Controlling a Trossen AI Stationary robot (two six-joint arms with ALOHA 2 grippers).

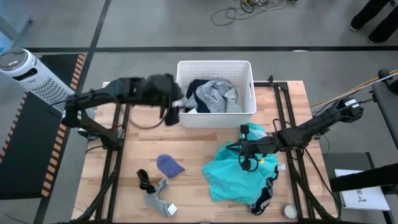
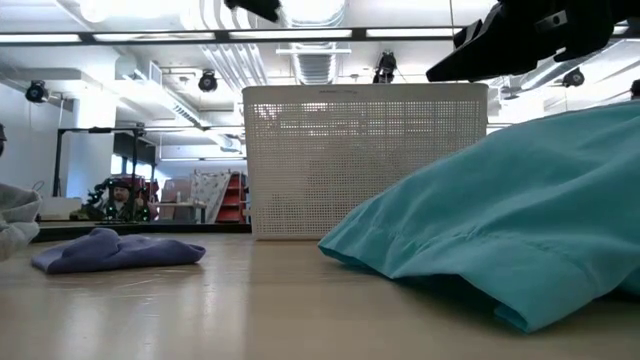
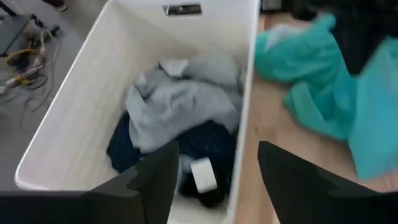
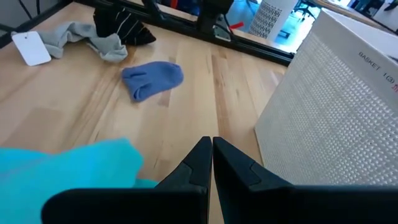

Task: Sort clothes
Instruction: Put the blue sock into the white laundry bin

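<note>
My left gripper (image 3: 217, 168) stands open over the left end of the white basket (image 1: 245, 68), touching nothing. Inside the basket lie a grey shirt (image 3: 177, 102), a navy garment (image 3: 208, 140) and a black piece with a white tag (image 3: 202, 177). My right gripper (image 4: 211, 149) is shut over the bright teal garment (image 1: 239, 177), which is spread at the table's near right. A small blue-purple cloth (image 1: 169, 165) lies flat left of it. A black sock (image 1: 144, 180) and a grey sock (image 1: 158, 198) lie near the front edge. My right gripper is shut with nothing showing between its fingertips (image 4: 202, 155). The teal garment's edge (image 4: 93, 165) lies just beside and below them. Whether the fingers touch it I cannot tell.
A small white ball (image 1: 290, 211) sits at the near right corner. A white tower fan (image 1: 25, 68) stands on the floor left of the table. Bare wood shows between the basket and the blue-purple cloth.
</note>
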